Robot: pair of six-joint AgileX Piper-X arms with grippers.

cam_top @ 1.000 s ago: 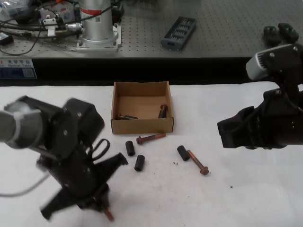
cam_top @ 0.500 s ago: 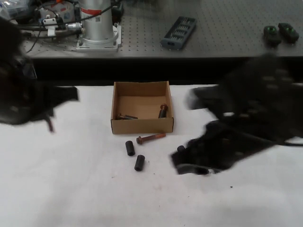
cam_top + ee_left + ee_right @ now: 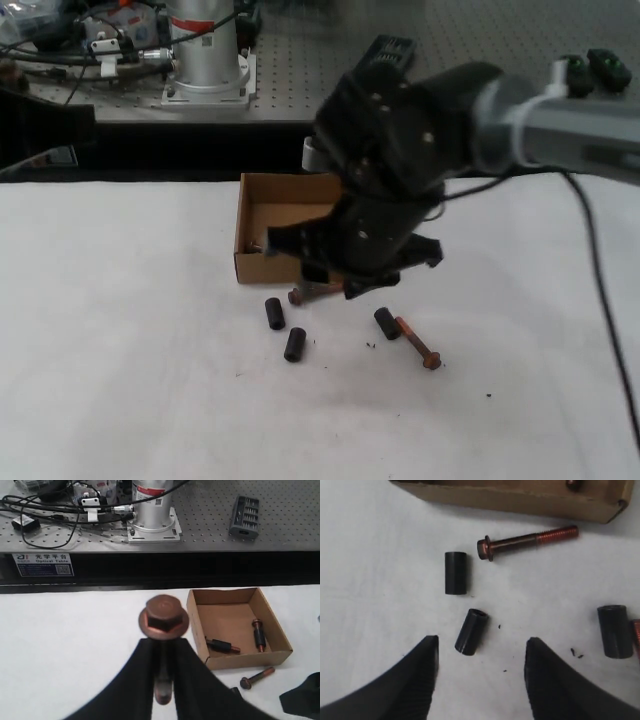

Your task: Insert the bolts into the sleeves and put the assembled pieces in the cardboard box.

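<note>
**L pincer [image 3: 163,647] pinching a bolt, R pincer [image 3: 482,642] spread wide**

We're seeing the held bolt [image 3: 163,621] w/ its hex head sticking out past the fingertips and its long axis running along the fingers. Its far shank is blurring out btw them. R pincer is hanging low over the white cloth [image 3: 120,380]. In the high view its arm [image 3: 400,170] is hiding the right half of the cardboard box [image 3: 250,215] and most of what's inside. In the R wrist view one bolt is getting cut off at the frame edge.

The front bolt [image 3: 527,540] is lying along the box's front wall, head toward the bench's left. The slanted bolt [image 3: 417,343] is pointing its head at the near edge, w/ its thread end just beside one sleeve [image 3: 386,323].

We're counting 3 loose sleeves [image 3: 455,573] [image 3: 471,631] [image 3: 615,631], 2 loose bolts and 1 held. We're also counting 2 assembled pieces in the box: one [image 3: 258,632] lying front-to-back by the right wall, one [image 3: 222,646] lying crosswise.
</note>
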